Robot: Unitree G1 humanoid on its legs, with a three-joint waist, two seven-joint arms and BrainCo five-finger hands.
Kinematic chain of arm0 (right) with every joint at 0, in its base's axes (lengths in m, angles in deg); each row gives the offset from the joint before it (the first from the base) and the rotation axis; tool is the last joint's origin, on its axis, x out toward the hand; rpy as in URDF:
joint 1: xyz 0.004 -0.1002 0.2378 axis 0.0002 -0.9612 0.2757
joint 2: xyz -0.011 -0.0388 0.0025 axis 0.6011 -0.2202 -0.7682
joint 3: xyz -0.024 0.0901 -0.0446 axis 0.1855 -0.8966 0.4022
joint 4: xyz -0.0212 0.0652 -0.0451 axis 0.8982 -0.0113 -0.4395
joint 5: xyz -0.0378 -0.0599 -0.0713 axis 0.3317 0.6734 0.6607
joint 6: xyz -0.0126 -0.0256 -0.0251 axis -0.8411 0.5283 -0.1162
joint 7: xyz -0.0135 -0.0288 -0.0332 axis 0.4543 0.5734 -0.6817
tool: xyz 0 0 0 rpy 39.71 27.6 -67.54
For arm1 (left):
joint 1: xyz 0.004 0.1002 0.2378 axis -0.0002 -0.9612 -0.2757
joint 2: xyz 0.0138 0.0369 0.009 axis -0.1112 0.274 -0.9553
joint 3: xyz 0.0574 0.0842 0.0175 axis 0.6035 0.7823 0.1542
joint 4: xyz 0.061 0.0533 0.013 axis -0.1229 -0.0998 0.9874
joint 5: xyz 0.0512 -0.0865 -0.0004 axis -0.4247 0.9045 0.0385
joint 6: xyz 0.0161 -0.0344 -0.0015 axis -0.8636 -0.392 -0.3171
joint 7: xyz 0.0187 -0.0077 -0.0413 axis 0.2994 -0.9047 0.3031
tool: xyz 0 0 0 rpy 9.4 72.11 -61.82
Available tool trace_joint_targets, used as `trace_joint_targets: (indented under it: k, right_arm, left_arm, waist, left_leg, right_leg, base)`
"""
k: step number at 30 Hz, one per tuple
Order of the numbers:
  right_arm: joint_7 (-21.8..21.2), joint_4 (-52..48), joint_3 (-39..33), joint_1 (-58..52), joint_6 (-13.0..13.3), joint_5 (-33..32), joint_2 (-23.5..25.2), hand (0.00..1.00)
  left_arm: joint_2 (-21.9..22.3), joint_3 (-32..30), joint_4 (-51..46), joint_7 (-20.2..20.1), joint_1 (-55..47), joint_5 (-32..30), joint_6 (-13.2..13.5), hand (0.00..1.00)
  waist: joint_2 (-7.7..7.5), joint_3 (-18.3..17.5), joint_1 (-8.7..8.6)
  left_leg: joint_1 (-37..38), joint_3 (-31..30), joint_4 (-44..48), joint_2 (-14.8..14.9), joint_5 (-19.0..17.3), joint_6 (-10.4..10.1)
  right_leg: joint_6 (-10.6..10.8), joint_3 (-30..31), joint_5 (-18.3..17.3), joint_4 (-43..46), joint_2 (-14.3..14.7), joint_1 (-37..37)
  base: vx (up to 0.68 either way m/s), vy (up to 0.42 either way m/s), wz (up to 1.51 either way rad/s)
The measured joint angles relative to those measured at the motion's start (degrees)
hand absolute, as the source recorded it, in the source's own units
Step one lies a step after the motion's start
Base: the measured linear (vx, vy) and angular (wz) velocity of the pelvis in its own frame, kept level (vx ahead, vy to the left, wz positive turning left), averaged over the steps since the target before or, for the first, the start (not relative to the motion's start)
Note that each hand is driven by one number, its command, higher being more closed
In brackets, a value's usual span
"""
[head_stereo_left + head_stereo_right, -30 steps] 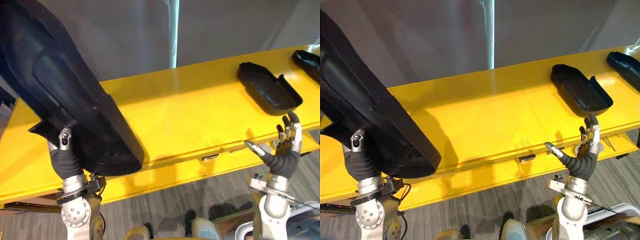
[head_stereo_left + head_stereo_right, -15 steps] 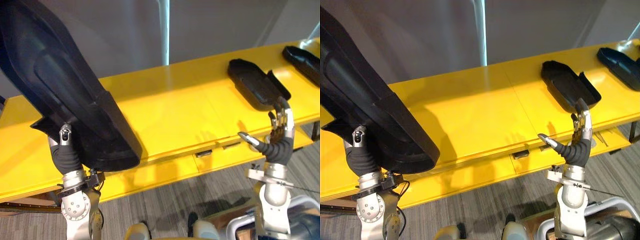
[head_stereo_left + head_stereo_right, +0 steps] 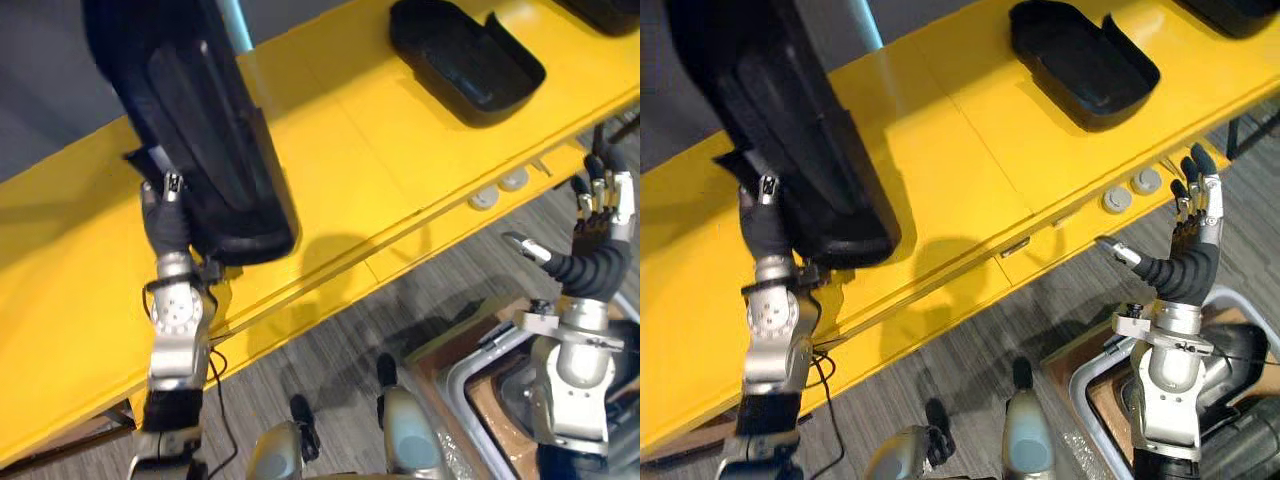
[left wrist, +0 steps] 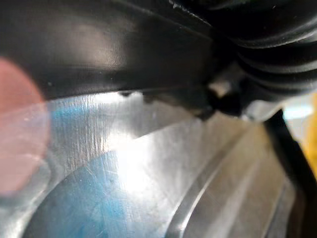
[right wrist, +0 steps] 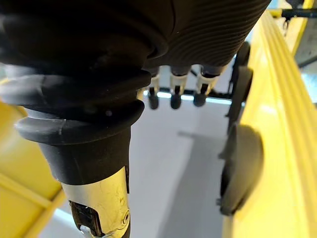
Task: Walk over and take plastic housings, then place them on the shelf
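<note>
While the left robot hand points forward, about level, over the left part of the long yellow shelf, a large black moulded plastic housing rises steeply from it. The housing's upper end passes above the shelf's back edge and its rounded lower end hangs close to the front edge. This robot hand is pressed against the left side of the housing, with its thumb lying along a small side tab. The rest of the hand is hidden behind the part, but its grip is clamped on it. The housing's lower end is lifted clear of the shelf. The left wrist view shows the housing's glossy surface right against the hand's ribbed cover.

A second black plastic housing, shallow and tray-like, lies open side up on the right part of the shelf, nearer the back edge than the front. The end of a third black housing shows at the shelf's far right, well apart from the held one.

The right robot hand is raised in front of the shelf's front edge near its right end, above the grey striped floor. Its fingers are straight and spread and its thumb stands out to the side, and it holds nothing. Two small grey round discs lie on a lower yellow shelf, under the front edge, just beside this robot hand.
</note>
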Motion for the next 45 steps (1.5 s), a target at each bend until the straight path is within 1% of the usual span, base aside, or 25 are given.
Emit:
trace_joint_targets:
  k: [2, 3, 4, 6, 7, 9, 11, 13, 14, 17, 19, 22, 23, 25, 29, 31, 32, 34, 36, 40, 41, 45]
  right_arm:
    - [-2.14, -0.02, 0.58, 0.06, 0.04, -1.92, -0.62, 0.0]
    - [-3.34, -0.02, 1.19, 0.16, 0.03, -2.37, -0.62, 0.0]
    - [-3.99, -0.06, 1.42, 0.21, 0.03, -2.67, -0.66, 0.0]
    - [-5.9, -0.28, 2.5, 0.28, 0.02, -4.15, -1.47, 0.0]
    - [-6.39, -0.29, 2.74, 0.32, 0.01, -4.19, -1.72, 0.0]
    - [-7.74, -0.3, 4.41, 1.03, -0.07, -4.2, -2.41, 0.0]
    - [-8.98, -0.41, 5.13, 1.15, -0.08, -4.7, -3.18, 0.0]
    - [-9.57, -0.47, 5.61, 1.19, -0.14, -5.88, -3.63, 0.0]
    - [-9.88, -0.64, 5.76, 1.19, -0.27, -5.94, -3.84, 0.0]
    - [-10.07, -0.78, 6.56, 1.17, -0.45, -6.46, -4.53, 0.0]
    - [-10.24, -0.79, 7.3, 1.13, -0.46, -6.54, -5.11, 0.0]
    - [-11.16, -0.75, 7.32, 0.82, -0.48, -6.55, -5.27, 0.0]
    - [-11.29, -0.61, 7.34, 0.63, -0.48, -6.56, -5.28, 0.0]
    - [-11.28, -0.6, 7.35, 0.64, -0.44, -6.95, -5.32, 0.0]
    - [-11.07, 0.68, 9.28, 0.79, -0.44, -6.96, -5.32, 0.0]
    - [-10.99, 1.06, 10.28, 0.75, -0.45, -6.95, -5.29, 0.0]
    - [-10.85, 1.22, 10.49, 0.7, -0.45, -6.96, -5.29, 0.0]
    - [-10.72, 2.13, 11.15, 0.8, -0.45, -6.96, -5.26, 0.0]
    - [-9.83, 3.64, 12.22, 0.49, -0.45, -6.93, -4.76, 0.0]
    - [-8.73, 3.73, 12.28, -0.53, -0.43, -6.85, -3.36, 0.0]
    - [-8.29, 4.2, 12.3, -0.58, -0.32, -6.8, -2.84, 0.0]
    - [-7.04, 5.98, 12.46, -0.53, -0.31, -6.79, -2.67, 0.0]
  left_arm:
    - [-0.89, 1.03, 3.83, 0.33, 3.03, 0.19, -3.68, 1.0]
    - [-2.32, 1.93, 6.53, 0.27, 4.4, 0.42, -5.81, 1.0]
    - [-2.98, 2.28, 7.8, 0.27, 5.07, 0.56, -7.17, 1.0]
    - [-4.88, 3.12, 11.76, 0.65, 8.27, 0.68, -12.35, 1.0]
    - [-5.35, 3.14, 12.27, 0.9, 9.21, 0.7, -13.55, 1.0]
    - [-8.07, 3.31, 16.1, 1.05, 11.93, 0.99, -17.07, 1.0]
    - [-10.34, 3.39, 18.8, 1.05, 14.41, 2.39, -20.1, 1.0]
    - [-11.8, 3.41, 20.62, 0.58, 15.65, 2.91, -21.92, 1.0]
    - [-12.75, 3.47, 21.08, -0.21, 15.95, 2.95, -23.23, 1.0]
    - [-14.59, 3.7, 23.12, -2.36, 16.95, 4.66, -25.42, 1.0]
    - [-15.29, 3.9, 24.83, -4.04, 17.19, 5.17, -25.61, 1.0]
    - [-15.28, 4.15, 26.18, -5.67, 17.25, 7.2, -26.95, 1.0]
    - [-15.3, 4.82, 27.25, -6.74, 17.44, 7.26, -27.39, 0.0]
    - [-15.34, 6.15, 27.29, -7.99, 17.27, 7.3, -28.06, 0.0]
    - [-15.53, 7.5, 27.2, -9.91, 16.77, 7.26, -29.25, 0.0]
    - [-15.56, 8.41, 27.24, -10.56, 16.02, 7.27, -29.56, 0.0]
    - [-15.53, 9.29, 27.24, -11.11, 15.77, 7.41, -29.72, 0.0]
    - [-15.29, 10.64, 27.14, -11.56, 14.75, 7.63, -29.95, 0.0]
    - [-14.92, 10.92, 27.1, -12.15, 12.83, 8.98, -30.04, 0.0]
    - [-14.72, 11.23, 26.51, -13.78, 11.19, 9.1, -30.06, 0.0]
    - [-14.71, 11.23, 26.28, -14.19, 10.71, 9.08, -29.99, 0.0]
    - [-14.71, 11.21, 24.69, -14.34, 9.02, 9.54, -29.38, 0.0]
  waist:
    - [0.19, 0.25, -0.64]
    - [0.2, 0.26, -1.37]
    - [0.21, 0.26, -1.55]
    - [0.55, 0.43, -1.95]
    - [0.67, 0.49, -2.02]
    - [0.74, 0.52, -2.07]
    - [0.76, 0.51, -2.55]
    - [0.76, 0.51, -2.97]
    - [0.82, 0.48, -3.09]
    - [1.15, 0.27, -3.13]
    - [1.69, -0.07, -3.17]
    - [2.75, -0.74, -3.27]
    - [3.07, -0.95, -3.27]
    - [3.47, -1.21, -3.27]
    - [3.64, -1.73, -2.92]
    - [3.72, -3.08, -2.7]
    - [3.63, -3.56, -2.91]
    - [3.39, -4.88, -2.64]
    - [3.17, -7.26, -2.36]
    - [2.52, -8.84, -1.91]
    - [2.16, -9.48, -1.74]
    - [1.46, -10.36, -0.85]
  left_leg:
    - [0.24, 1.04, -0.61, -0.33, 0.07, 0.11]
    - [0.43, 1.13, -1.13, -0.44, 0.24, 0.35]
    - [0.68, 1.22, -1.58, -0.52, 0.34, 0.48]
    - [0.83, 1.69, -1.75, -0.62, 0.46, 0.63]
    - [0.97, 1.81, -1.8, -0.69, 0.57, 0.79]
    - [1.72, 2.85, -2.14, -0.71, 0.7, 0.88]
    - [1.75, 2.88, -2.3, -0.72, 0.95, 1.08]
    - [1.79, 2.86, -2.55, -0.84, 1.15, 1.13]
    - [1.79, 2.87, -2.57, -0.92, 1.19, 1.16]
    - [1.83, 2.83, -2.64, -0.92, 1.34, 1.09]
    - [1.87, 2.81, -2.85, -0.9, 1.45, 0.93]
    - [2.18, 2.46, -3.54, -1.0, 1.95, 0.94]
    - [2.69, 2.23, -3.8, -0.94, 2.21, 0.96]
    - [2.84, 0.98, -3.71, -0.89, 2.2, 0.96]
    - [2.81, 0.18, -3.73, -0.91, 2.2, 0.96]
    - [2.69, -0.03, -3.92, -1.03, 2.2, 0.96]
    - [2.99, -0.53, -3.94, -1.11, 2.2, 0.96]
    - [3.61, -0.66, -4.41, -1.18, 2.2, 0.96]
    - [3.72, -0.76, -4.89, -1.26, 2.2, 0.96]
    - [4.85, -1.22, -5.69, -1.29, 2.2, 0.96]
    - [4.87, -1.72, -5.73, -1.28, 2.2, 0.96]
    - [5.73, -2.04, -6.02, -1.27, 2.2, 0.95]
  right_leg:
    - [0.12, 1.1, -0.08, 0.51, 0.0, -1.0]
    - [0.13, 1.32, -0.09, 0.71, 0.05, -1.28]
    - [0.14, 1.59, -0.09, 0.92, 0.14, -1.5]
    - [0.18, 2.27, -0.06, 1.26, 0.24, -1.96]
    - [0.19, 2.35, -0.06, 1.32, 0.22, -1.94]
    - [0.34, 3.31, 0.04, 1.37, 0.21, -1.93]
    - [0.43, 3.5, 0.08, 1.25, 0.04, -2.0]
    - [0.52, 3.5, 0.11, 0.92, -0.01, -2.04]
    - [0.55, 3.51, 0.12, 0.81, -0.05, -2.04]
    - [0.8, 3.45, 0.34, 0.46, -0.35, -1.8]
    - [1.0, 3.33, 0.61, -0.02, -0.42, -1.57]
    - [1.1, 2.44, 1.13, -1.13, -0.82, -0.54]
    - [1.02, 2.0, 1.75, -2.32, -0.85, 0.76]
    - [1.19, 1.05, 2.36, -4.14, -1.03, 2.4]
    - [1.26, 0.09, 3.69, -7.68, -1.28, 4.46]
    - [1.42, -0.2, 4.19, -8.85, -1.45, 4.89]
    - [1.65, -0.92, 4.59, -9.61, -1.68, 5.91]
    - [1.78, -1.23, 4.73, -10.35, -1.76, 6.79]
    - [1.73, -1.53, 5.52, -12.21, -1.84, 7.71]
    - [1.9, -2.42, 6.6, -15.05, -1.87, 10.13]
    - [1.84, -2.71, 6.97, -15.94, -1.85, 10.68]
    - [1.86, -3.09, 8.0, -18.03, -1.8, 12.58]
  base:
    - [-0.03, 0.022, -0.23]
    - [-0.02, 0.0, -0.15]
    - [-0.02, -0.008, -0.16]
    - [-0.03, -0.01, -0.16]
    - [-0.03, -0.005, -0.1]
    - [-0.04, 0.009, -0.19]
    - [-0.04, 0.005, -0.08]
    - [-0.04, 0.0, 0.02]
    - [0.0, 0.0, 0.0]
    - [0.0, 0.0, 0.0]
    - [0.01, 0.015, 0.02]
    - [0.02, 0.018, 0.11]
    - [0.04, 0.027, 0.16]
    - [0.02, 0.024, 0.19]
    - [-0.01, 0.028, 0.12]
    - [0.01, 0.028, 0.08]
    - [0.02, 0.028, 0.16]
    - [0.02, 0.028, 0.11]
    - [0.04, 0.027, 0.04]
    - [0.03, 0.018, 0.06]
    - [0.01, 0.001, 0.08]
    - [0.01, -0.003, 0.04]
